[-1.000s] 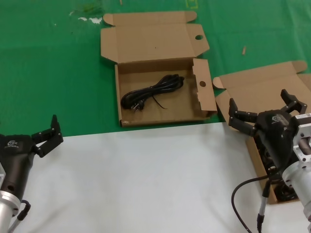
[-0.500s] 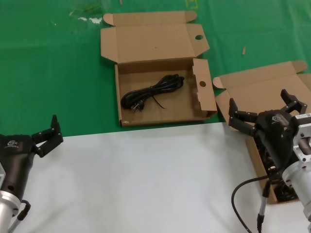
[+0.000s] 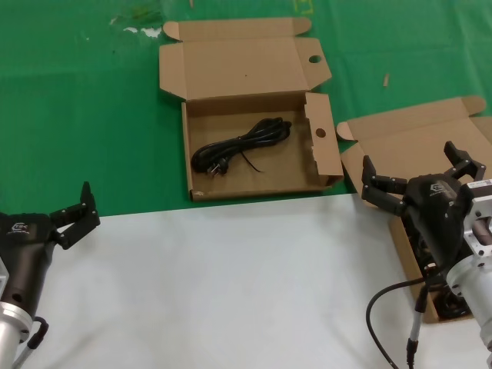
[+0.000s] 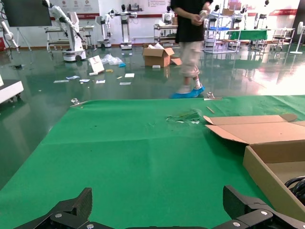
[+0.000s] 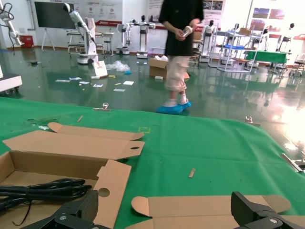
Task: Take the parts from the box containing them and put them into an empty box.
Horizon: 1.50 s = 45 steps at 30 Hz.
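Note:
A holed cardboard box lies open at the centre on the green mat, with one black power cord looped inside. A plain-lid box lies at the right, with dark cords partly showing behind my right arm. My right gripper is open and empty, hovering over that box. My left gripper is open and empty at the near left. The right wrist view shows the open gripper, the plain lid, the holed flap and the cord. The left wrist view shows the open gripper over the mat.
A white sheet covers the near part of the table; the green mat lies beyond. The holed box's edge shows in the left wrist view. A person walks on the floor far behind.

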Motion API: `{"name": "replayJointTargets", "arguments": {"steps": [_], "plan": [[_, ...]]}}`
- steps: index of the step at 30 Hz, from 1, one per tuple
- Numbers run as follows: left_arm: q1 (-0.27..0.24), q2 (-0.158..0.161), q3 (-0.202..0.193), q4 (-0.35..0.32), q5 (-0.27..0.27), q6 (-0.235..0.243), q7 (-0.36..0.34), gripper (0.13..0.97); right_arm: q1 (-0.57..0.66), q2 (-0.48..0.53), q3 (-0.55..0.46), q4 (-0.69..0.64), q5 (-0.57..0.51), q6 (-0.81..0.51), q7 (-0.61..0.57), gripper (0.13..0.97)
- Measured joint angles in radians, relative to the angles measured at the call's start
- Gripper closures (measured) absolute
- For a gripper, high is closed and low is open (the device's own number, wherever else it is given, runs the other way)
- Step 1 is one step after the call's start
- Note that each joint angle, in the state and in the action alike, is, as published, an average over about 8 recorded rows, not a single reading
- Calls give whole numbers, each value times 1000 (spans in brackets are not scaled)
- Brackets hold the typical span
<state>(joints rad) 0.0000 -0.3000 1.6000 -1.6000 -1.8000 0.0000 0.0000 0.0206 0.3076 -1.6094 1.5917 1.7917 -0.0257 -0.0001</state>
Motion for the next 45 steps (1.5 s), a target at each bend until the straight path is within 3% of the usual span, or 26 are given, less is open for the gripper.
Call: {"name": "replayJointTargets", "arguments": {"steps": [45], "plan": [[0,0,0,0,0,0,0,132,0,0,0,0,0,0,0,129]]}}
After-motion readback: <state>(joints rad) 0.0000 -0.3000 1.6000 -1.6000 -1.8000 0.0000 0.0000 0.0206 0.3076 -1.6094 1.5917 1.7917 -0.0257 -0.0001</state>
